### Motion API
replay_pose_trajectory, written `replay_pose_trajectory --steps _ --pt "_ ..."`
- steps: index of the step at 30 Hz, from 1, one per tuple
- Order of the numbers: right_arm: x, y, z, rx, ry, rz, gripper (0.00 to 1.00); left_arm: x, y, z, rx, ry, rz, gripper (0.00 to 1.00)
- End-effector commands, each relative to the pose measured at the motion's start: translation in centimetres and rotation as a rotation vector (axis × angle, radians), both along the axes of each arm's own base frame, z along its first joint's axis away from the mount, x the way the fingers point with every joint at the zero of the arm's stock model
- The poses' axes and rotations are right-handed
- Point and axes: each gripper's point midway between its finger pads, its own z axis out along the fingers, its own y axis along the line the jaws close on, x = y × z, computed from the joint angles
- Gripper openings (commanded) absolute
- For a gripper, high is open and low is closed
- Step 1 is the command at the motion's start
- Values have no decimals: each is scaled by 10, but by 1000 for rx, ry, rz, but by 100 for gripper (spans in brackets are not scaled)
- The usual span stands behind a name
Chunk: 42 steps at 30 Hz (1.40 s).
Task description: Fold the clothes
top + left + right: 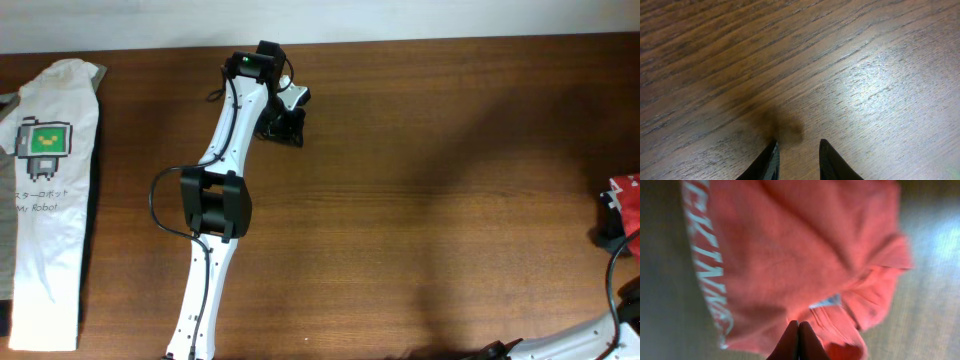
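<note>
At the right gripper (799,327): jaws together against a blurred red-orange T-shirt (790,255); whether fabric is pinched, cannot tell. Left gripper (798,146): jaws slightly apart over bare surface (865,75). Overhead: red-orange T-shirt cut off at right edge; white T-shirt (45,200) cut off far left.

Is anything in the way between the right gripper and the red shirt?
No, nothing visible. The right gripper is shut with its tips right against the red shirt. Whether it pinches any cloth, I cannot tell.
</note>
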Motion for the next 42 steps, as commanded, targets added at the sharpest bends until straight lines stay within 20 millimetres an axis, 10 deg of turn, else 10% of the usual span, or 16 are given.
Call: replay_pose_trajectory --steps 1,10,17,28,33,38,42 --pt "-2 -3 -36 44 79 -5 4 -1 1 2 -2 5 4 26" --pt "-38 11 -125 190 327 16 4 -1 10 2 1 16 20 26" --pt "-40 23 -115 222 342 42 4 7 36 20 -4 -2 73 26" --pt "-8 21 45 2 44 60 6 27 66 101 -34 -176 133 38" --pt "20 49 107 -29 -161 242 46 29 82 146 -46 -264 163 39" --pt "86 114 150 -145 -353 788 74 25 156 256 1 -520 297 41" --pt "143 206 148 -183 -349 1206 97 -22 226 353 31 -712 443 45"
